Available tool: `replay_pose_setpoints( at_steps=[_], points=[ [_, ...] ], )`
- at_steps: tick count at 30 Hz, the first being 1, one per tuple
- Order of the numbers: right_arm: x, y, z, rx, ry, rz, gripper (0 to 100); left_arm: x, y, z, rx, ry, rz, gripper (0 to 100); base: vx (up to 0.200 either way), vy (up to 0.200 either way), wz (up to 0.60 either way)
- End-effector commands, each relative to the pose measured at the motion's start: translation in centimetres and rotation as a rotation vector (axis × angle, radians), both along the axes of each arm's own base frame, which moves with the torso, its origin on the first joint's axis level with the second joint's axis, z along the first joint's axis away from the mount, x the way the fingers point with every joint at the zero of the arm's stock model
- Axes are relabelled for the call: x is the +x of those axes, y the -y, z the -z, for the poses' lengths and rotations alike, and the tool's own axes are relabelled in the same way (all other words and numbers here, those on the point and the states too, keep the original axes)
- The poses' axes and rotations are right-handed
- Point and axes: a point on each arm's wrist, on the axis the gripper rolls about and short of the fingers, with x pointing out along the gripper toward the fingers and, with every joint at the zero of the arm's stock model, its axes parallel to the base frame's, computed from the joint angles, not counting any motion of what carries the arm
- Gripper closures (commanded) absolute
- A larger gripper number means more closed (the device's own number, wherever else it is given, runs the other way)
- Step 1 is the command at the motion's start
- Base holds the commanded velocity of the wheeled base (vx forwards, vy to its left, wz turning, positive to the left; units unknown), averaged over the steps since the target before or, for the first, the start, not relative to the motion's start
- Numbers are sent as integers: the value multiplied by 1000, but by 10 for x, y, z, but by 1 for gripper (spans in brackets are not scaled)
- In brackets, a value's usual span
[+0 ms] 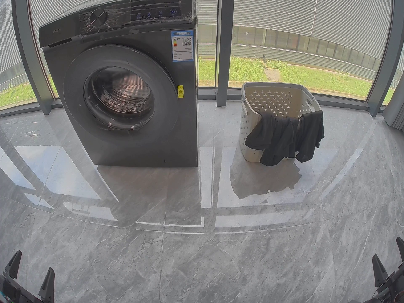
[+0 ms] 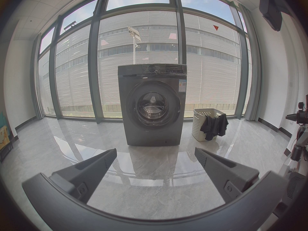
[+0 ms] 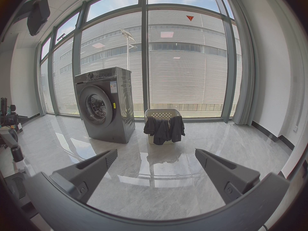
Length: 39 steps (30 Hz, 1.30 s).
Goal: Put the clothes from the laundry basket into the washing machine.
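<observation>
— Where are our clothes [image 1: 286, 136] now?

— They hang over the front rim of the laundry basket [image 1: 275, 94]; they are dark, and they droop down the side that faces us; the bunch runs side to side along the rim.

— And where is the basket?

— It stands on the floor [image 1: 202, 249], ahead of us and off to the right; the washing machine [image 1: 126, 93] stands just beside it, on its left; we think the round door [image 1: 120, 95] looks shut.

— What about our pincers?

— Our left pincer [image 1: 33, 262] is spread wide and holds nothing; our right pincer [image 1: 387, 249] is spread wide and holds nothing too; both are low and close to us, well apart from the basket.

— Which arm do we use?

— We think the right one; the basket is on its side, so it is nearer; we need to get closer first, then come down on the clothes across the rim.
</observation>
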Motion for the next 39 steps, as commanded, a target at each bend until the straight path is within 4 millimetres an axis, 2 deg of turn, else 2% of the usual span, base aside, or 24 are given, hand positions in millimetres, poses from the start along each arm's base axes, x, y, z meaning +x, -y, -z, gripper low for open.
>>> replay_pose_setpoints(
  at_steps=[1,39],
  points=[
    [0,0,5,0,-1,-2,0,0,0,4,0,2,0,0,200,0,0],
    [0,0,5,0,0,1,0,0,0,4,0,2,-2,0,200,0,0]
  ],
)
